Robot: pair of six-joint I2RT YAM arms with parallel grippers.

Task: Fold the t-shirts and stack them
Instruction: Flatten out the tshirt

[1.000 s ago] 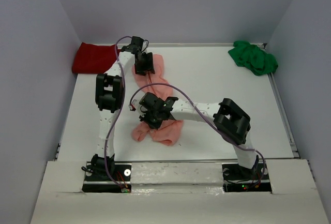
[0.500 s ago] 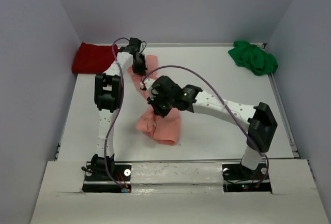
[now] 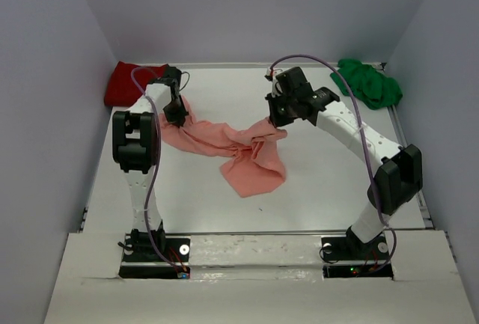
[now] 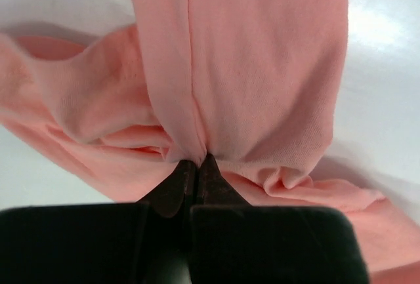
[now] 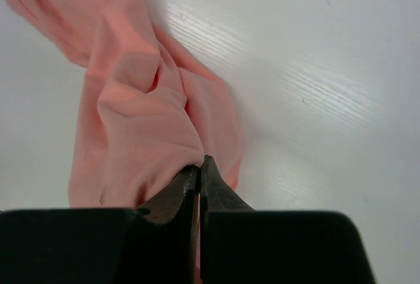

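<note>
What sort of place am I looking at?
Likely a robotics lab test cell: plain grey enclosure walls, a white table, and two white robot arms bolted at its edge, holding a salmon-pink cloth t-shirt.

A white table sits between pale grey walls, a cream board along its near edge

Soft, even overhead light, white surface bright, top view sharp, faint grey shadows edge the salmon-pink t-shirt, glare patch on the surface at the right of the left wrist view, left gripper dark and slightly blurred near the lens
</note>
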